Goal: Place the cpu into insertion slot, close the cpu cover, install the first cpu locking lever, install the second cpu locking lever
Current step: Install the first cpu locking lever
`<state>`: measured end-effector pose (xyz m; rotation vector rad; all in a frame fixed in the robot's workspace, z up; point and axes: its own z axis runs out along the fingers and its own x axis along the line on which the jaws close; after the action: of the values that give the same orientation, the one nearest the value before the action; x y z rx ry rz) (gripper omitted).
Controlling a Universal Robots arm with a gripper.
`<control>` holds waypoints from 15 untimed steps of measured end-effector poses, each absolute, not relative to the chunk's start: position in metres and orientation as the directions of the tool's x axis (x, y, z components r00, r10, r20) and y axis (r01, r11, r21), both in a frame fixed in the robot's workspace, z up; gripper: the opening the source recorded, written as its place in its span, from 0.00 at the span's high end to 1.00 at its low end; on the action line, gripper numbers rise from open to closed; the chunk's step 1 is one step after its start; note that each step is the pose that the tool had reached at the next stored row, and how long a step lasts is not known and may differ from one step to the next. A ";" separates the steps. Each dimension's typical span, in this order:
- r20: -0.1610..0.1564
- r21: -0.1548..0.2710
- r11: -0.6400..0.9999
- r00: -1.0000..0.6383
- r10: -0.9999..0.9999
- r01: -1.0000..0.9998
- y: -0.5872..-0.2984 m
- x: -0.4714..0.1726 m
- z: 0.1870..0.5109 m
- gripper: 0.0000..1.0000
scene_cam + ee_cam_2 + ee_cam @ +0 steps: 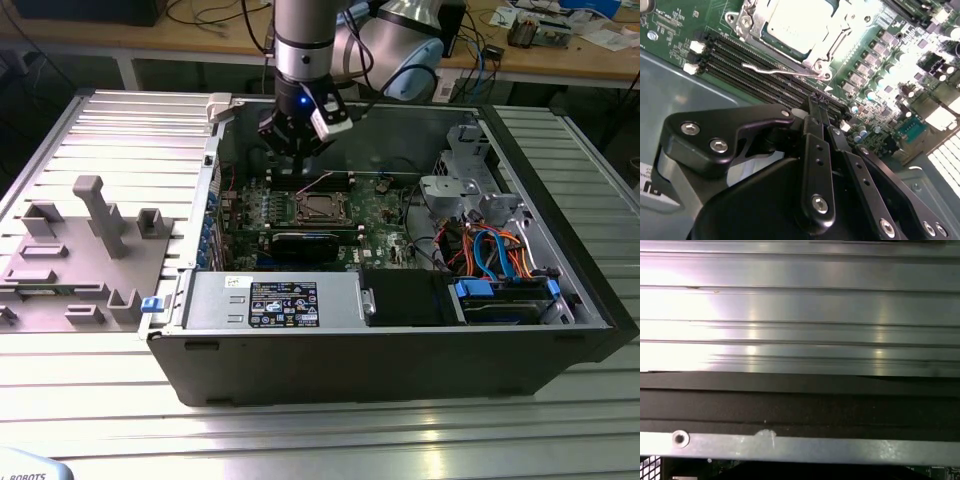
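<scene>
Gripper (pixel 821 107): fingers together, holding nothing, poised above the memory slots (pixel 765 60).
Chip (pixel 802 22): sat in its socket, upper centre, under the lowered cover (pixel 832 42).
Lever (pixel 782 71): wire arm lay unlatched beside the socket.

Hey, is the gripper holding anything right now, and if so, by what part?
Nothing held. The gripper is shut and empty above the green circuit board, near the cpu seated under its cpu cover.

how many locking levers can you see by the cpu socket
1: a thin wire locking lever in the second wrist view, sticking out from the socket's corner over the memory slots. Another may be hidden.
</scene>
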<state>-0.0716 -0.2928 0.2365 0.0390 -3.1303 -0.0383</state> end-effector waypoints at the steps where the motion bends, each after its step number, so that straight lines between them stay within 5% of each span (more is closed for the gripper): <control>1: 0.010 0.023 0.999 -1.000 -0.025 -0.025 -0.293 -0.071 0.236 0.89; 15: 0.011 0.018 1.000 -1.000 -0.025 -0.025 -0.293 -0.057 0.219 0.89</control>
<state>-0.0573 -0.2928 0.2188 0.0394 -3.1302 -0.0286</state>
